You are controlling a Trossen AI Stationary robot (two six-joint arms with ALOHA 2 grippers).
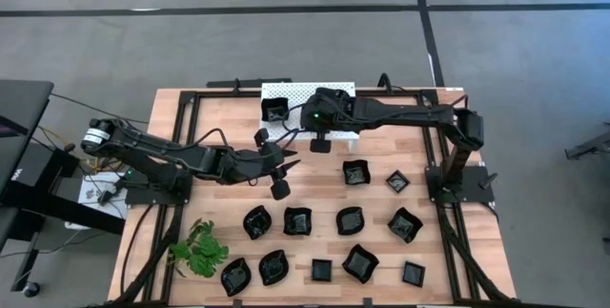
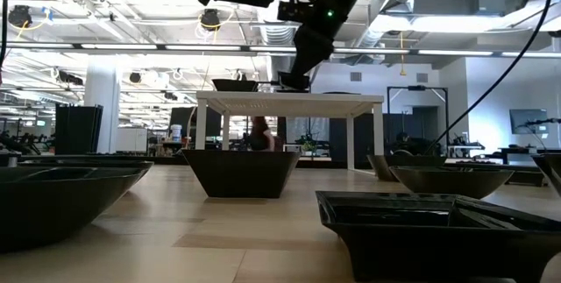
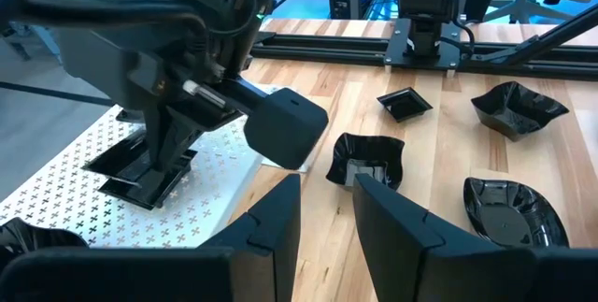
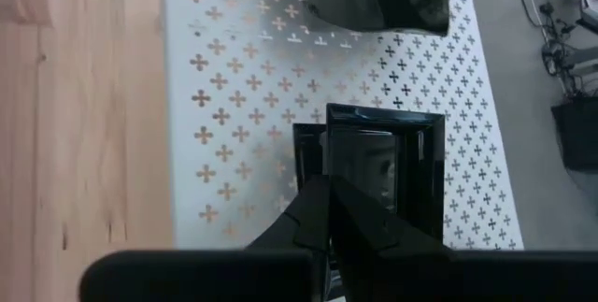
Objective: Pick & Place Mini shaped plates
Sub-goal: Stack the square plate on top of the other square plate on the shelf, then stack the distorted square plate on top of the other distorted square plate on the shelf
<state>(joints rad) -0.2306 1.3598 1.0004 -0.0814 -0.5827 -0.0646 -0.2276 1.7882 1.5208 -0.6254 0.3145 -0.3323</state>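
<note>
I see my right gripper point(image 4: 327, 210) over the white perforated platform point(image 1: 286, 92) at the far side of the counter point(image 1: 219, 117). Its fingers are clenched on the rim of a small square black plate point(image 4: 385, 157), which is held over another square black plate on the platform. A third black plate point(image 1: 274, 111) rests on the platform's left end, just beside the first one.

My left gripper point(image 3: 325, 210) hangs over the counter near the platform's left corner. Its fingers are apart and hold nothing. From its wrist view, the right arm's bulky body stands between it and the square plate.

The other mini shaped plates point(image 1: 351, 220) lie on the bare wood, nearer to me. Two are close to the platform on the right: a wavy plate point(image 1: 356, 172) and a tiny square plate point(image 1: 396, 182). A row of four comes next, then a near row of five, some leaf-shaped, some square. All stand apart from each other, and none holds anything inside that I can see.

A green plant sprig point(image 1: 199, 248) lies at the near left, just beside the leftmost leaf-shaped plate point(image 1: 234, 277).
</note>
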